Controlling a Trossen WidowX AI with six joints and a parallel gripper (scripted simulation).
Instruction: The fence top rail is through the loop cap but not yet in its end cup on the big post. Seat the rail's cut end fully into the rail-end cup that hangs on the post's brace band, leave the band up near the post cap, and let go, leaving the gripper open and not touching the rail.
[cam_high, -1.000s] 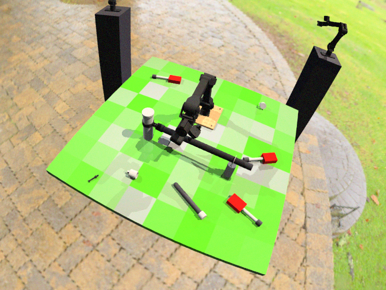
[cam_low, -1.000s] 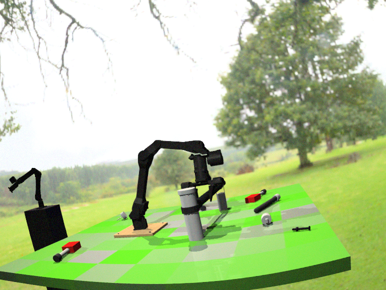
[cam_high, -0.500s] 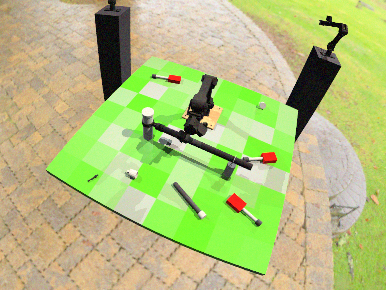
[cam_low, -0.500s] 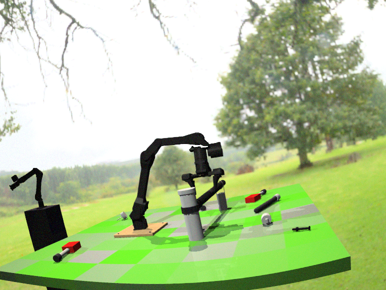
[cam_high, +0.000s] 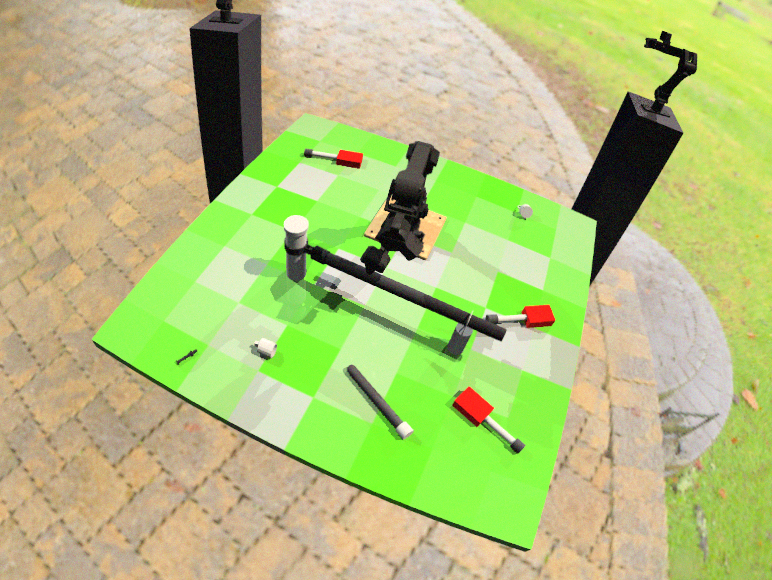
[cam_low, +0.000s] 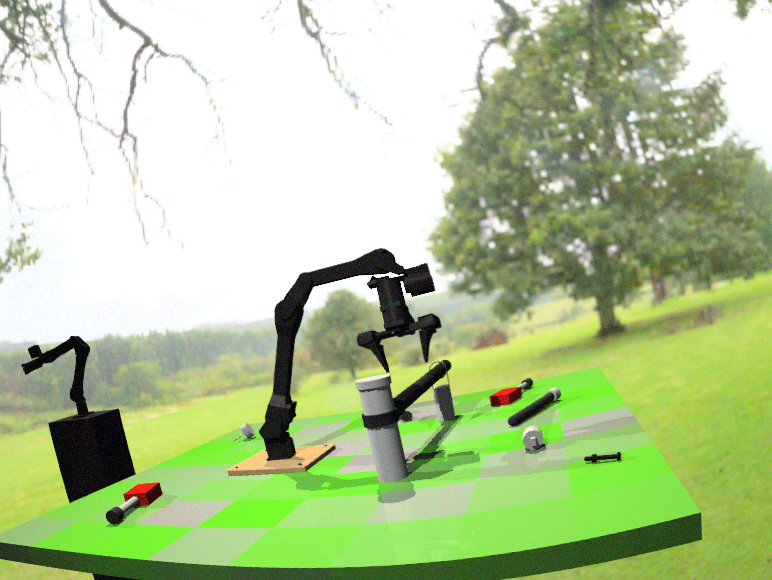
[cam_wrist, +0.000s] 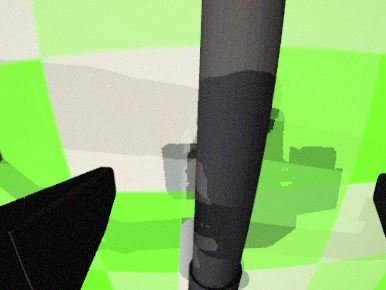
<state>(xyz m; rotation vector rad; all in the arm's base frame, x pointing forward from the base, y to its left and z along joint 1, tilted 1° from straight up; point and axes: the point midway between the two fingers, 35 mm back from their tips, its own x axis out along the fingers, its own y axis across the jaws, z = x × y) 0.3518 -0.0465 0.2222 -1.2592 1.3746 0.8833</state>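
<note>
Rail (cam_high: 424, 300) (cam_low: 423, 385) (cam_wrist: 234, 125) straight, round and dull black, beneath a wide-open, empty end effector (cam_high: 400, 241) (cam_low: 406, 366) (cam_wrist: 250, 185).

Outdoor spot, prob. a park or garden: grass (cam_high: 717, 155) (cam_low: 705, 349), trees (cam_low: 599, 168), stone paving (cam_high: 93, 261).

Arm: matte black throughout, slim angular links, bulky rounded joints. Pincer (cam_high: 372, 272) (cam_low: 406, 367) (cam_wrist: 245, 192): black too, two tapering, pointed fingers under a narrow crossbar. Above pincer, a ribbed-looking black wrist barrel (cam_low: 392, 303); beside that, also above pincer, a stubby black block (cam_low: 418, 279). Markings too small to tell.
</note>
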